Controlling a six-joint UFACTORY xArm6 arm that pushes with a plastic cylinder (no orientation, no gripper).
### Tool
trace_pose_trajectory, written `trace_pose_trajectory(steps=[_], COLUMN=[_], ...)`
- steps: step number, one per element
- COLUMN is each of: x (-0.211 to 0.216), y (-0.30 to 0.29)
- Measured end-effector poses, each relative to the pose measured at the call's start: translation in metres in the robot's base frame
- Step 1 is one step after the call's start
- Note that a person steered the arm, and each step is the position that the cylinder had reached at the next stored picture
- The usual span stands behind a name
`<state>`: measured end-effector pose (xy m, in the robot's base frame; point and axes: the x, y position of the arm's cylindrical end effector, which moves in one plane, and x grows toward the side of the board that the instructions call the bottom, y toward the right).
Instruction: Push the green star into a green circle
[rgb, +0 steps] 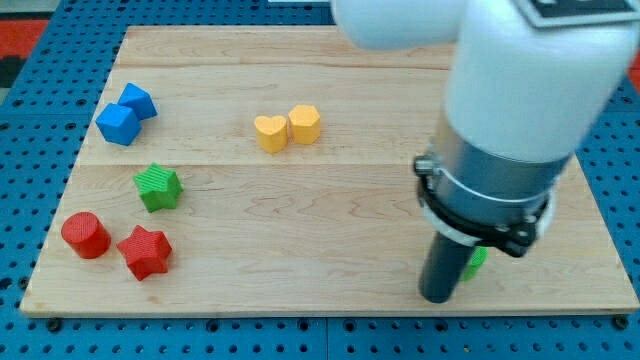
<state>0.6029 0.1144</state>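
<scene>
The green star (158, 187) lies at the view's left on the wooden board (320, 260). A second green block (476, 261), mostly hidden behind the rod, shows as a small sliver at the lower right; its shape cannot be made out. My tip (437, 297) rests on the board just left of that green sliver, touching or nearly touching it. The tip is far to the right of the green star.
Two blue blocks (125, 113) sit at the upper left. A yellow heart (270, 133) and a yellow hexagon (305, 124) touch at the top middle. A red cylinder (85, 235) and a red star (146, 251) lie at the lower left. The arm's white body (530, 80) covers the upper right.
</scene>
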Motion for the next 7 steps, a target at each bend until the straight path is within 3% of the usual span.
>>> trace_pose_trajectory(steps=[1,2,3,4,6,7], x=[-0.007,0.007,-0.017,-0.071,-0.112,-0.14], y=[0.032,-0.023,-0.097,-0.118,-0.218,-0.237])
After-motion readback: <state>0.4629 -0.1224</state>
